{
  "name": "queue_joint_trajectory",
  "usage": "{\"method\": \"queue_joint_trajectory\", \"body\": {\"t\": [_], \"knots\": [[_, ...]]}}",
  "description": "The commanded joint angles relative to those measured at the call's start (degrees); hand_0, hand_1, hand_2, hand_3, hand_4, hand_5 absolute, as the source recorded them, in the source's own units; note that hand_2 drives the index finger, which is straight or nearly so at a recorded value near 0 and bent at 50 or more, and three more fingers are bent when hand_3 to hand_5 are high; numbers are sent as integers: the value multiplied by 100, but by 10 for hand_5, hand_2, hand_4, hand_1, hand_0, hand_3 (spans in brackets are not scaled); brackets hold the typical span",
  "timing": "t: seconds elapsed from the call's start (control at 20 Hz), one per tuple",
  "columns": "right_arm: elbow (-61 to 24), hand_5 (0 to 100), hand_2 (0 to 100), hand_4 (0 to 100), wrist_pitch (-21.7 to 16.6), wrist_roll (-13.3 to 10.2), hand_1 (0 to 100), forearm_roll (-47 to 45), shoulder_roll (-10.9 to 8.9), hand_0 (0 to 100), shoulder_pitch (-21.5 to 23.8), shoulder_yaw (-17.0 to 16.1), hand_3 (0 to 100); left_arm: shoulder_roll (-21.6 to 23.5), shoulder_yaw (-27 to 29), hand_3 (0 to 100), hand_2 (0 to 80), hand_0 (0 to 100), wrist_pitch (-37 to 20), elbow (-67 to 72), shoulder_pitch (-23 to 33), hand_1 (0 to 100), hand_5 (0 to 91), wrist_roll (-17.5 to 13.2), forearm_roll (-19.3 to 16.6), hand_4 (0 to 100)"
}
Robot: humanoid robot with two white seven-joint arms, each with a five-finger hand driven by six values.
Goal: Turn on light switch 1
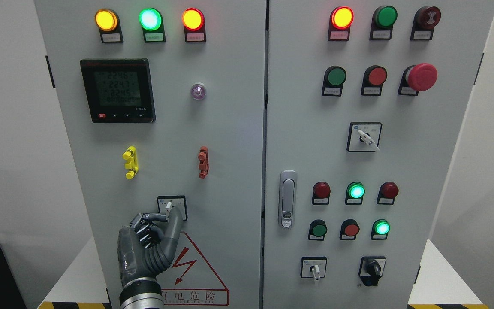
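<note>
Where metal fingers (155, 221) pinch, small white switch knob (168, 207).

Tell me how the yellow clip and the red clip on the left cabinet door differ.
The yellow clip is bright yellow; the red clip is a dull brick red. The yellow clip sits on the door's left, under the meter; the red clip sits further right, below the small purple lamp. The yellow clip looks a little wider. Both stand upright at the same height, above the left hand.

Grey cabinet (230, 141) on white platform (79, 274).
</note>
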Motion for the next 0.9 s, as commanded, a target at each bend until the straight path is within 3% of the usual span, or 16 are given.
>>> {"method": "queue_joint_trajectory", "body": {"t": [0.0, 0.85], "knots": [[0, 0, 0, 0, 1, 5, 0, 0, 2, 0, 0, 3, 0, -1, 0, 970, 603, 270, 2, 0, -4, 617, 847, 4, -9, 972], [0, 0, 0, 0, 1, 5, 0, 0, 2, 0, 0, 3, 0, -1, -61, 983, 613, 361, 29, 0, 5, 588, 847, 4, -35, 977]]}}
